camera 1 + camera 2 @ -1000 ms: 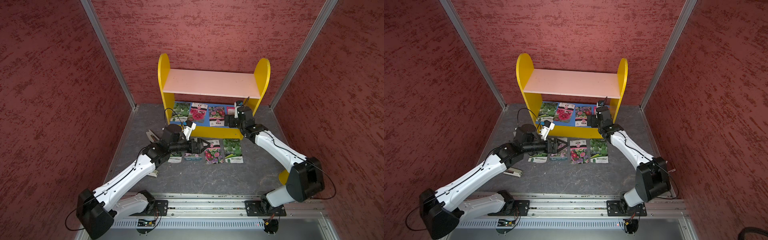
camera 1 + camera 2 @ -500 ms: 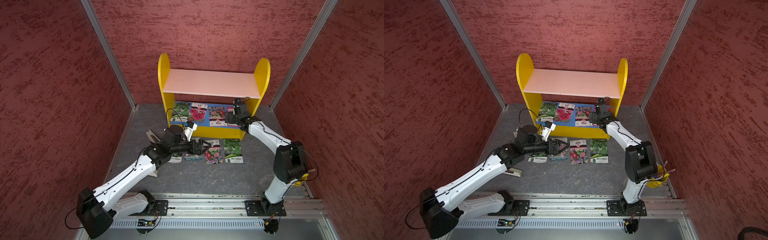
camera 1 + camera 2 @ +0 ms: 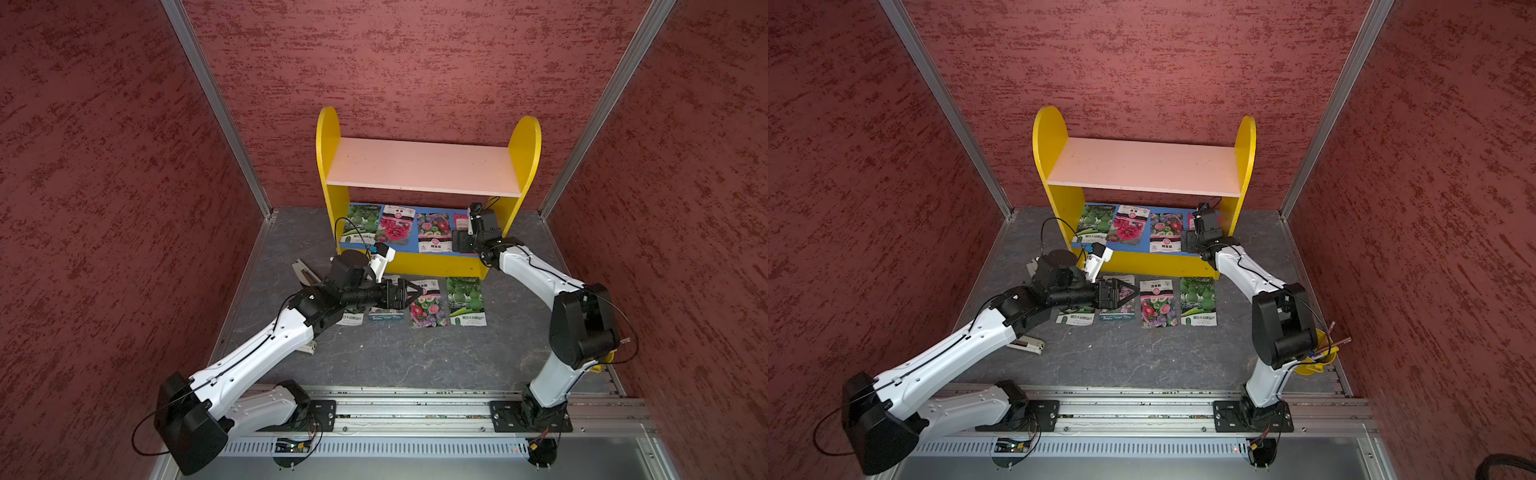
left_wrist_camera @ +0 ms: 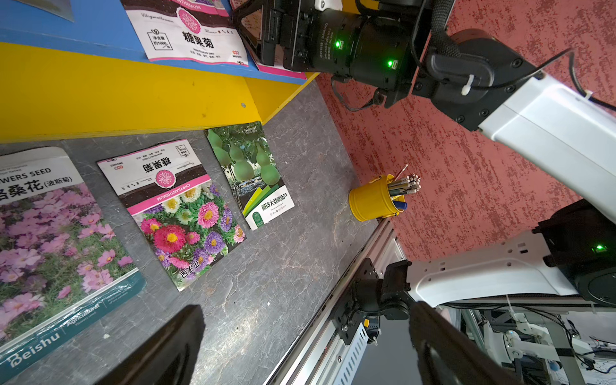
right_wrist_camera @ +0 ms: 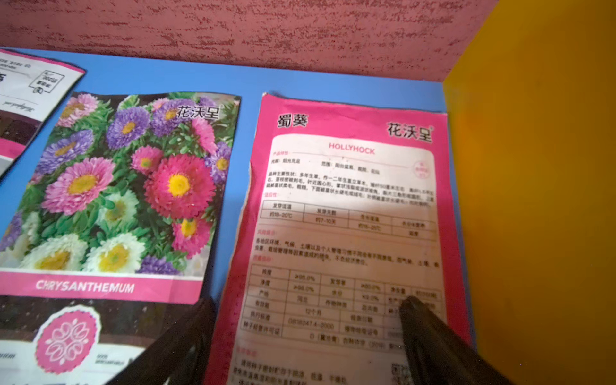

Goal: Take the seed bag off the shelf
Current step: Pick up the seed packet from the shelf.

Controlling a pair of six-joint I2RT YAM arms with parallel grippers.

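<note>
Top views, both: we list the shelf [image 3: 427,172], standing at the back wall [image 3: 415,62]. Next, left gripper [image 3: 417,289], jaws spread, hovering above the row of packets [image 3: 426,307] on the floor [image 3: 395,357] in front. Right wrist view: we enter right gripper [image 5: 310,353], fingers [image 5: 433,340] spread wide over the pink hollyhock seed bag [image 5: 346,216], which lies flat on the shelf's blue lower board [image 5: 166,73], just beside the yellow side panel [image 5: 533,200].

The left arm [image 3: 266,349] and right arm [image 3: 536,272] wear white shells, black joints and thin black cables; the left hand [image 3: 417,289] and right hand [image 5: 306,301] are black.
</note>
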